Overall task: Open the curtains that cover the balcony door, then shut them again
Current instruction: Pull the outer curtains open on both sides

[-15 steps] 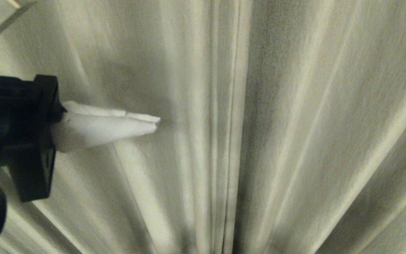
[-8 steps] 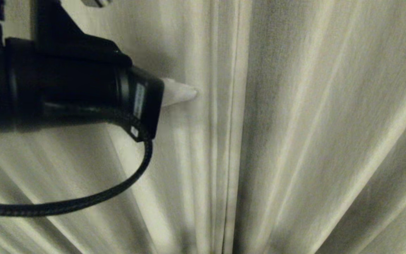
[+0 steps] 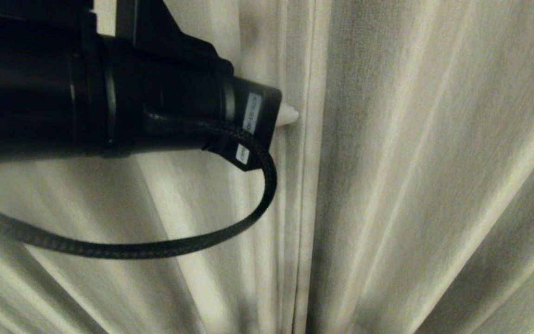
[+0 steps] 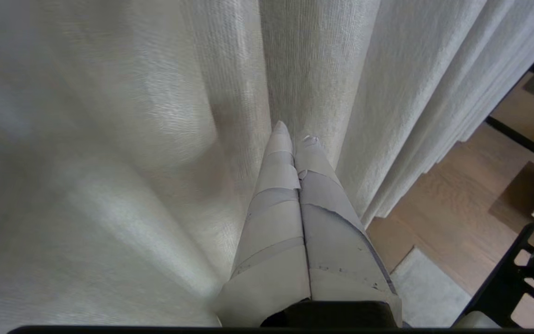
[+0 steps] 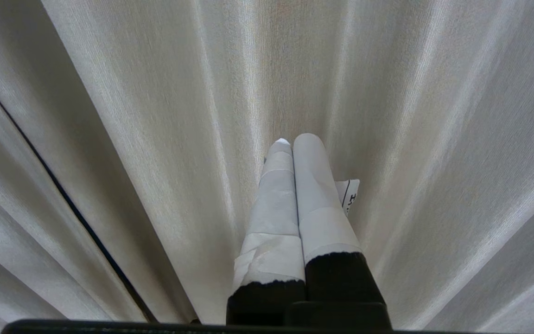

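The curtains (image 3: 410, 176) fill the whole head view, drawn closed, their two hemmed edges meeting in a dark seam just right of centre. The black left arm (image 3: 109, 88) reaches in from the upper left, a cable (image 3: 155, 248) looping beneath it. The left end effector (image 3: 290, 115), jaws pressed together and holding nothing, has its white tip at the folds just left of the seam. In the right wrist view, the right end effector (image 5: 295, 144) is likewise narrowed shut, empty, pointing at the pleats.

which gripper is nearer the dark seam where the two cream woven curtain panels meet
Left. The left gripper, shut, has its tip at the pleats right beside the dark seam. The right gripper, shut, faces the cream woven curtain panels with the seam off to one side.
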`<state>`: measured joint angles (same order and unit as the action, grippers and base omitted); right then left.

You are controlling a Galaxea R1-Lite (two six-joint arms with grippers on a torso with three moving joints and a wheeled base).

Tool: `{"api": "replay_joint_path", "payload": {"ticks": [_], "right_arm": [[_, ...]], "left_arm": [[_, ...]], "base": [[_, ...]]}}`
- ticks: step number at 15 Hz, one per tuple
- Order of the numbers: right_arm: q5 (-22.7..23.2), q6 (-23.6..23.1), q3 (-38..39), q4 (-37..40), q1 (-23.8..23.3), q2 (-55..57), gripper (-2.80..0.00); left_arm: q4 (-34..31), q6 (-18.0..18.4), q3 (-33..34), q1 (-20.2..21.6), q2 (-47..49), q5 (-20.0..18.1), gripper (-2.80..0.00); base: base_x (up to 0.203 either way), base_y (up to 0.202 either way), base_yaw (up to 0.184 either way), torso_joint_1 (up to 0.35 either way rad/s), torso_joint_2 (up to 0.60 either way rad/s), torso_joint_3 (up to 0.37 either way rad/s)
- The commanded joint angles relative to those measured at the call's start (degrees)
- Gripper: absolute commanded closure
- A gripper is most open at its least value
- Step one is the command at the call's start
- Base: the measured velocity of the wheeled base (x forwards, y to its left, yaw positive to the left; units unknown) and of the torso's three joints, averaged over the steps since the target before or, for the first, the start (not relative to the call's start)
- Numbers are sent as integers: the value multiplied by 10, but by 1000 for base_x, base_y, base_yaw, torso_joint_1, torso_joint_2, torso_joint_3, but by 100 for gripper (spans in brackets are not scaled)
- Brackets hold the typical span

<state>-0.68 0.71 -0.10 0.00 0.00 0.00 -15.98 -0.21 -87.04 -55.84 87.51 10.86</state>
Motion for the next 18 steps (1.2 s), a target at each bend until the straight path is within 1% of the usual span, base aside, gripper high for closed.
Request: {"api": "replay_joint_path", "payload": {"ticks": [1, 5, 7, 8, 9, 11, 12, 15, 18], "right_arm": [[0, 0, 0, 0, 0, 0, 0], [0, 0, 0, 0, 0, 0, 0], [0, 0, 0, 0, 0, 0, 0], [0, 0, 0, 0, 0, 0, 0], [0, 0, 0, 0, 0, 0, 0], [0, 0, 0, 0, 0, 0, 0], [0, 0, 0, 0, 0, 0, 0], [0, 0, 0, -1, 0, 0, 0], [0, 0, 0, 0, 0, 0, 0]], "left_arm": [[-1, -1, -1, -3, 6, 0, -280], [-1, -14, 3, -5, -1, -1, -280], [1, -19, 17, -5, -14, -1, -280], [20, -21, 38, -6, -26, -2, -280], [62, -23, 70, -6, -36, -2, -280], [170, -25, 136, -9, -54, -1, -280], [192, -25, 160, -12, -68, 0, -280], [202, -24, 193, -13, -96, 1, -280], [202, -24, 194, -13, -100, 2, -280]], "base": [[0, 0, 0, 0, 0, 0], [0, 0, 0, 0, 0, 0], [0, 0, 0, 0, 0, 0], [0, 0, 0, 0, 0, 0], [0, 0, 0, 0, 0, 0], [0, 0, 0, 0, 0, 0], [0, 0, 0, 0, 0, 0], [0, 0, 0, 0, 0, 0], [0, 0, 0, 0, 0, 0]]}}
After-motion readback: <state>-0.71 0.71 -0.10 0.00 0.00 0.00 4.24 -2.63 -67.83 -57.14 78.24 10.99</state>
